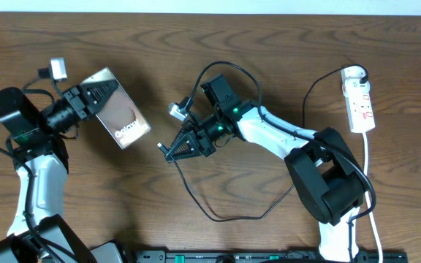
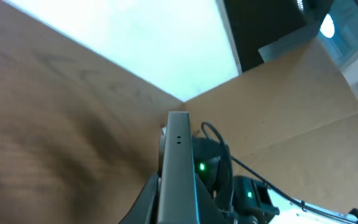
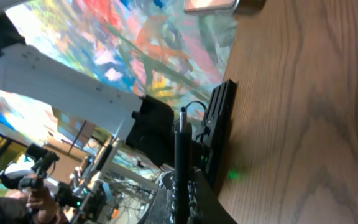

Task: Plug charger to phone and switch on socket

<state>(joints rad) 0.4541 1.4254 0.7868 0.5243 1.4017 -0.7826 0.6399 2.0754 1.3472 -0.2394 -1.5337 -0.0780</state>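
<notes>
Right up close in the left wrist view is the thin grey edge of the phone (image 2: 178, 180), squeezed tight between the fingers of the left gripper (image 1: 102, 89). From above, the phone is at the left side of the table (image 1: 196, 44). Its shiny brown back faces up, and the white letters on it look like "Galaxy". It does not touch the wood. The right gripper (image 1: 168, 151) is in the middle of the table, to the right of the phone, with a small gap of bare wood between them. Its fingers are pressed together on the charger (image 3: 181, 143), close to the small tip, which pokes out past the fingers. The rest of the charger loops toward the near edge and back up to the right. The socket (image 1: 359, 98) lies well apart at the far right, with a black plug (image 1: 360, 73) in its far end and a white cord (image 1: 369, 168) running toward the near edge. Its red marks are too small to read. Bare wood fills the far middle of the table.
</notes>
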